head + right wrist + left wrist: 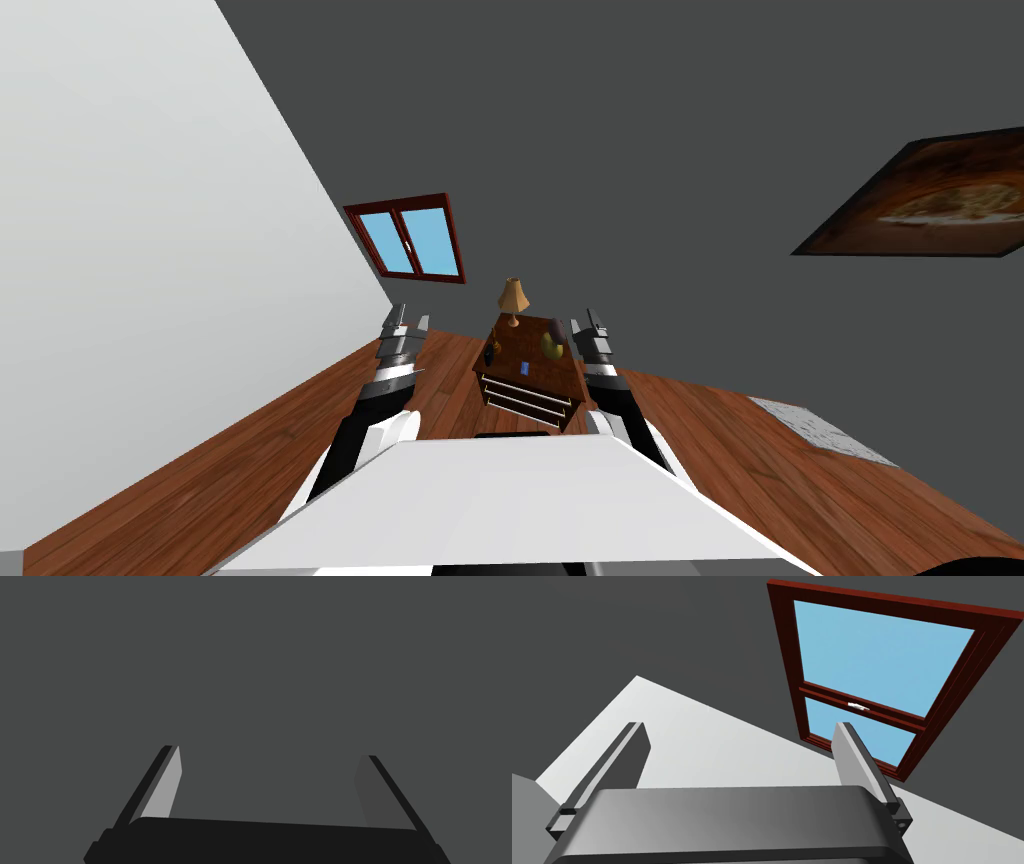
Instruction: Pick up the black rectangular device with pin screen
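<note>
A small wooden nightstand [548, 378] with three drawers stands ahead of me on the floor, against the dark grey wall. Near the front of its top lies a small flat rectangle with a blue face [524, 369]. A small dark object [490, 352] stands by the top's left edge; which of the two is the device I cannot tell. My left gripper [410, 316] is raised to the left of the nightstand, open and empty [739, 726]. My right gripper [587, 320] is raised by the nightstand's right side, also open and empty [270, 752].
A table lamp [513, 298] stands at the back of the nightstand's top, and a yellow-green object [551, 346] sits at its right. A red-framed window [408, 238] is in the dark grey wall ahead, to the left of the nightstand. A grey rug [820, 430] lies on the wooden floor [250, 470] at right.
</note>
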### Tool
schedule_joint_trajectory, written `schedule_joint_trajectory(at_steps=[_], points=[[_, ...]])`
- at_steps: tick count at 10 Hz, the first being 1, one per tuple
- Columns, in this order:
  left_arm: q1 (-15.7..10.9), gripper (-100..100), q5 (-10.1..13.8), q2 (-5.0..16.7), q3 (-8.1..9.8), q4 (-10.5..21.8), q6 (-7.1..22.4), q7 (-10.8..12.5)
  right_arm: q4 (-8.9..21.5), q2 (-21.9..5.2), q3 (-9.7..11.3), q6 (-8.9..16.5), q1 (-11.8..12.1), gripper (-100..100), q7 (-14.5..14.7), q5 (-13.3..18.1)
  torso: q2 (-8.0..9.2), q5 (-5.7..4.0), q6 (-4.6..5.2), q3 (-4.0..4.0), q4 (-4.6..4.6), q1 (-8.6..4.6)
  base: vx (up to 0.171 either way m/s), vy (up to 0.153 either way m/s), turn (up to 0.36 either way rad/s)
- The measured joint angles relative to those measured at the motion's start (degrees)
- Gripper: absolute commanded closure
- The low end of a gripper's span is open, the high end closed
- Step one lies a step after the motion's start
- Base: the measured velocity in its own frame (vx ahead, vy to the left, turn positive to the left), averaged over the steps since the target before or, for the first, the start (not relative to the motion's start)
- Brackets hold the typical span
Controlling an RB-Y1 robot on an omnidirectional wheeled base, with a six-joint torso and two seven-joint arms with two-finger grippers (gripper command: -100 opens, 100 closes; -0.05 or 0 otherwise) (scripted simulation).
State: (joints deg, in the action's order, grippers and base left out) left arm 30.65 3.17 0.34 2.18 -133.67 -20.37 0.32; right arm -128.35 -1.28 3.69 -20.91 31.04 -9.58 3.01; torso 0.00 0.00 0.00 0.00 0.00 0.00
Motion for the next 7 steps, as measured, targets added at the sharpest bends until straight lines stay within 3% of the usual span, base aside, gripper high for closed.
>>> schedule_joint_trajectory(at_steps=[2,4,7], points=[[-0.50,-100,0.00,2.35,-0.26,1.98,1.40,0.87,0.00,0.00,0.00,0.00,0.00,0,0.00,0.00,0.06,0.00,0.01,0.03,0.01,0.00,-0.023,-0.004,-0.033],[-0.78,-100,0.21,4.18,-0.36,2.75,4.82,2.31,0.00,0.00,0.00,0.00,0.00,0,0.00,0.00,0.09,0.00,0.01,0.05,0.02,0.00,-0.026,-0.002,-0.041],[-1.69,-100,0.71,6.40,-0.37,7.23,9.29,5.55,0.00,0.00,0.00,0.00,0.00,0,0.00,0.00,0.08,0.01,0.00,0.05,0.01,0.02,-0.021,-0.001,-0.042]])
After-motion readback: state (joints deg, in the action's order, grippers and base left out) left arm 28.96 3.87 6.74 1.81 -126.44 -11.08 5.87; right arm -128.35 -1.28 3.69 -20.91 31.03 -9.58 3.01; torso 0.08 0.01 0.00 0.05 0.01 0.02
